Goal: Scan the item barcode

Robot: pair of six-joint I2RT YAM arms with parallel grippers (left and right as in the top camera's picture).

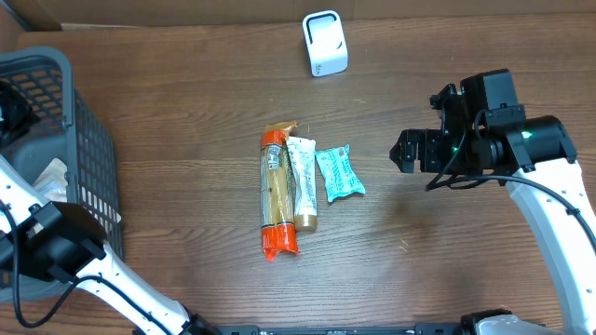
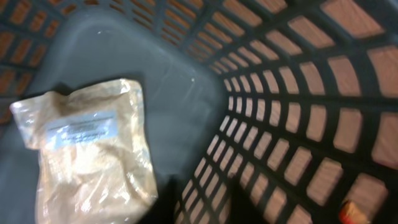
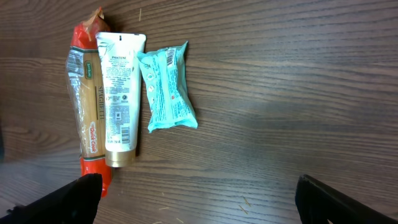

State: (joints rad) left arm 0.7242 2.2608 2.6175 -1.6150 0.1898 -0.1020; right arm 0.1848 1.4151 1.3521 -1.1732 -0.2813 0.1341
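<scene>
Clearly right claw (image 3: 198, 186) wide, empty; left claw (image 1: 9, 110) (inside basket (image 1: 93, 158)) state: slightly open.

Overhead cam looks straight down on whole table (image 1: 186, 112). Left wrist cam sits close inside the basket (image 2: 155, 62). Right wrist cam faces down near spaghetti (image 3: 87, 106), tube (image 3: 120, 93) & teal pack (image 3: 166, 87), shared w/ overhead.

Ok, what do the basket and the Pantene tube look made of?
The basket: rigid dark grey plastic, matte, judging by its moulded lattice walls. The Pantene tube: probably soft white plastic, slightly glossy, with printed text and a gold cap.
</scene>
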